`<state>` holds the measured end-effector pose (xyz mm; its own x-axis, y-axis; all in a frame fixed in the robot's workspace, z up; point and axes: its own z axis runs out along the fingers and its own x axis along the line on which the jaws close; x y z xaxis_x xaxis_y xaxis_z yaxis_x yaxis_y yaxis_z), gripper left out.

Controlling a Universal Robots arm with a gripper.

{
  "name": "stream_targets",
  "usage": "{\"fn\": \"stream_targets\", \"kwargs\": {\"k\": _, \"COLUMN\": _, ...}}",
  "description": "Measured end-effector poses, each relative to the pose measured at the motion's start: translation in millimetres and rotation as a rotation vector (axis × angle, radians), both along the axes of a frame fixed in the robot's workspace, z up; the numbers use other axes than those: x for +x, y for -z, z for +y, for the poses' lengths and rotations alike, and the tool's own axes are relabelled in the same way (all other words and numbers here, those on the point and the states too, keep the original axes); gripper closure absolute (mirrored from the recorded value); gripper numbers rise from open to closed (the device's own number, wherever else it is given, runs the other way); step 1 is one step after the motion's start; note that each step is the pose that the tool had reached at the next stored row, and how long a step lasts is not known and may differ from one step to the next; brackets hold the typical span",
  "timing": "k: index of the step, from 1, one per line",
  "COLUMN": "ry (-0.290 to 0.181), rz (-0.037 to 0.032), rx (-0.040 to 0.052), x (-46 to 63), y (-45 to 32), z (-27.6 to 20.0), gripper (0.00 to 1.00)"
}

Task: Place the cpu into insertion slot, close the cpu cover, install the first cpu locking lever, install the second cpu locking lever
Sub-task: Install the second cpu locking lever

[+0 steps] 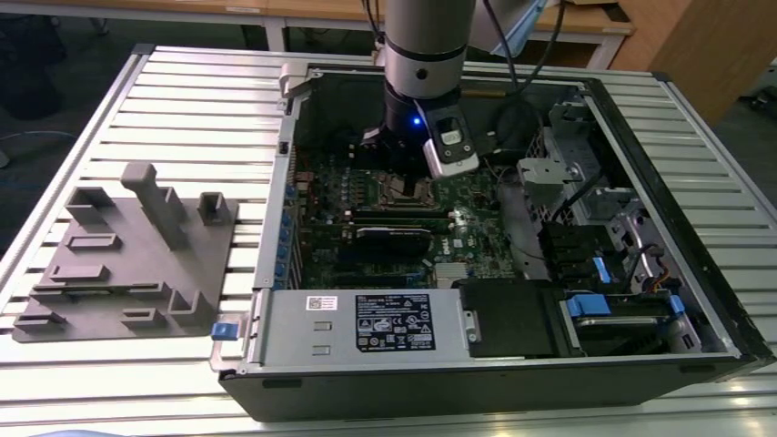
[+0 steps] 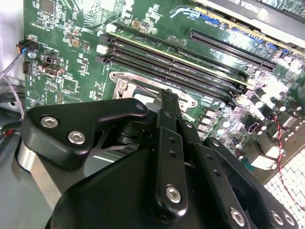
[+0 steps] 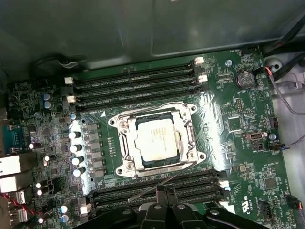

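The cpu [image 3: 156, 139], a pale silvery square, lies in the socket on the green board. The cpu cover [image 3: 125, 143], a thin metal frame, lies flat around it with the chip showing through its window. A thin locking lever [image 3: 143, 193] runs slantwise over the memory slots beside the socket. My gripper [image 3: 164, 190] is shut, its black fingertips right at this lever; I cannot tell whether they touch it. In the second wrist view the gripper [image 2: 167, 95] tapers to a point just over the socket's corner [image 2: 125, 85]. In the exterior view the arm [image 1: 425, 64] stands upright over the socket [image 1: 407, 191].
Black memory slots [image 3: 138, 78] flank the socket on two sides. A row of silver capacitors [image 3: 76, 148] stands beside it. A grey box with a white label [image 1: 364, 323] fills the case's front. A grey fixture [image 1: 122, 255] sits on the table at the exterior view's left.
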<state>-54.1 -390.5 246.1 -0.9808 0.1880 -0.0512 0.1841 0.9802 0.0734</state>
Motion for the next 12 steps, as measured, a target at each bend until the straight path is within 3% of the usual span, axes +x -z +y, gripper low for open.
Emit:
{"fn": "stream_targets", "kwargs": {"k": 7, "ry": 0.000, "rz": -0.0018, "rx": 0.0001, "x": -2.8, "y": 8.2, "z": 0.0, "gripper": 0.89}}
{"fn": "stream_targets", "kwargs": {"k": 12, "ry": 0.000, "rz": -0.0018, "rx": 0.0000, "x": -3.1, "y": 8.8, "z": 0.0, "gripper": 0.89}}
